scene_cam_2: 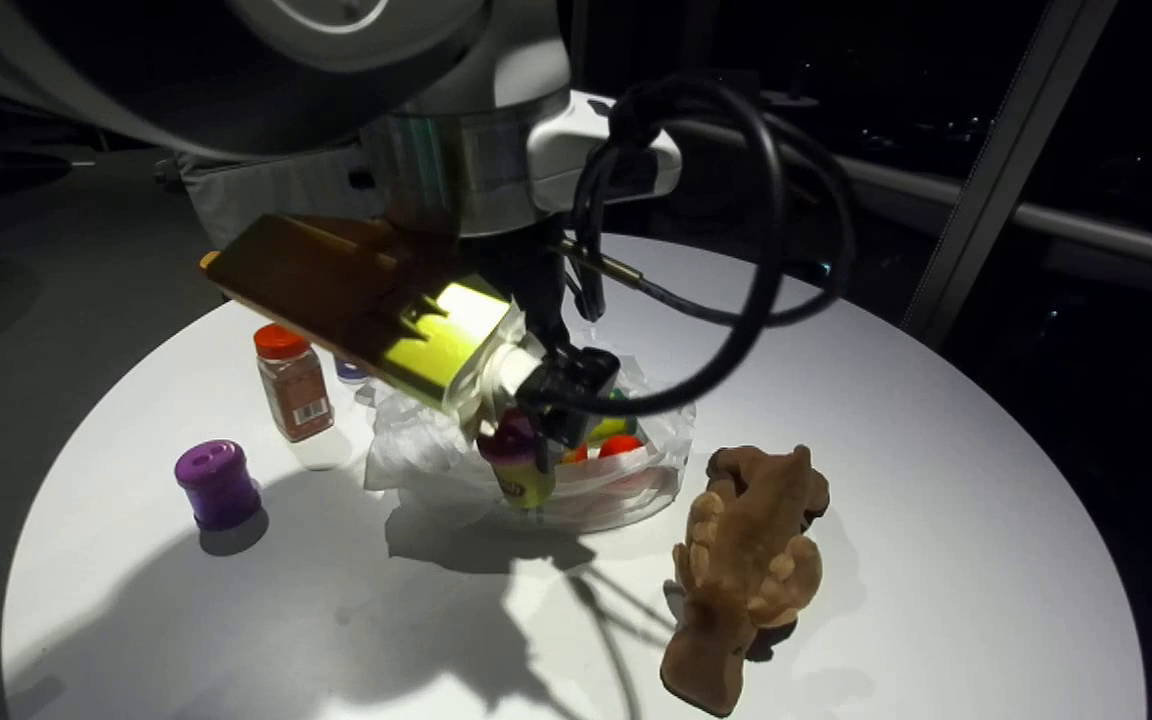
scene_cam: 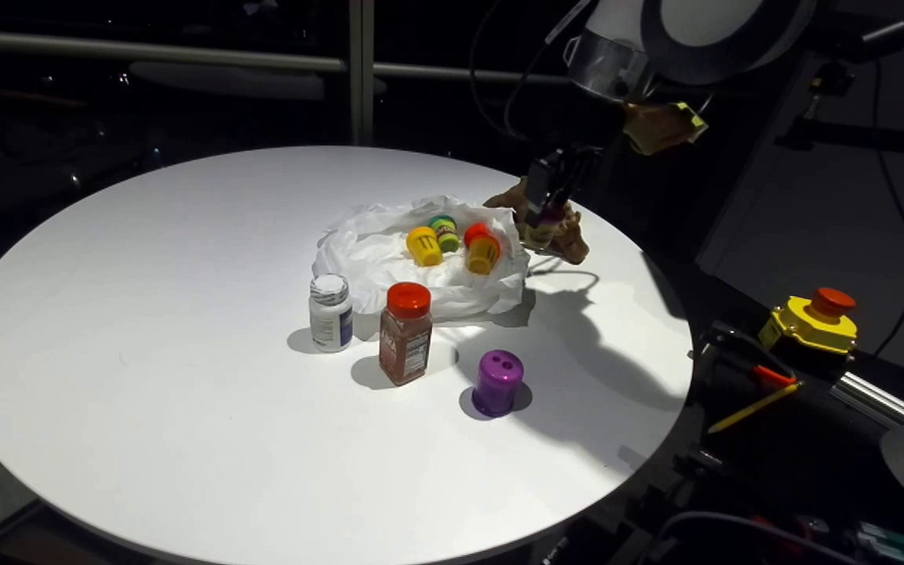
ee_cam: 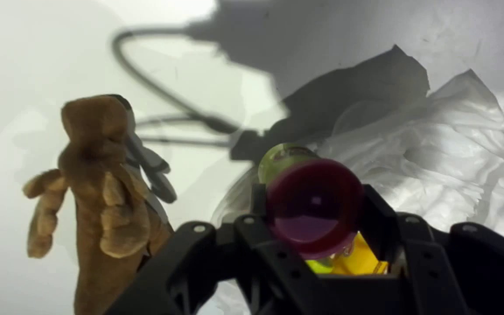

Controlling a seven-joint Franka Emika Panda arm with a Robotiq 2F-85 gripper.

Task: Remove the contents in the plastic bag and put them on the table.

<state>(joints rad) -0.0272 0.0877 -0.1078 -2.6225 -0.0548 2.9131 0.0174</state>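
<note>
Wrist view, one pincer (ee_cam: 314, 202) pinching one purple-lidded tub (ee_cam: 313, 210), one plush toy (ee_cam: 90, 192), one plastic bag (ee_cam: 435, 170)

The plastic bag (scene_cam: 377, 245) sits on the tabletop (scene_cam: 138, 329), ringed on its front and right.
In an exterior view, several tubs (scene_cam: 425, 249) are in the bag. Just before it stand the bottle (scene_cam: 332, 323), towards its left, and the jar (scene_cam: 405, 347), nearer its middle; the cup-like piece (scene_cam: 497, 384) stands farther before it, to the right. The plush toy (scene_cam: 574, 240) lies right of it, towards its back. By its right edge, the pincer (ee_cam: 315, 208) holds another tub (scene_cam_2: 523, 483).
</note>
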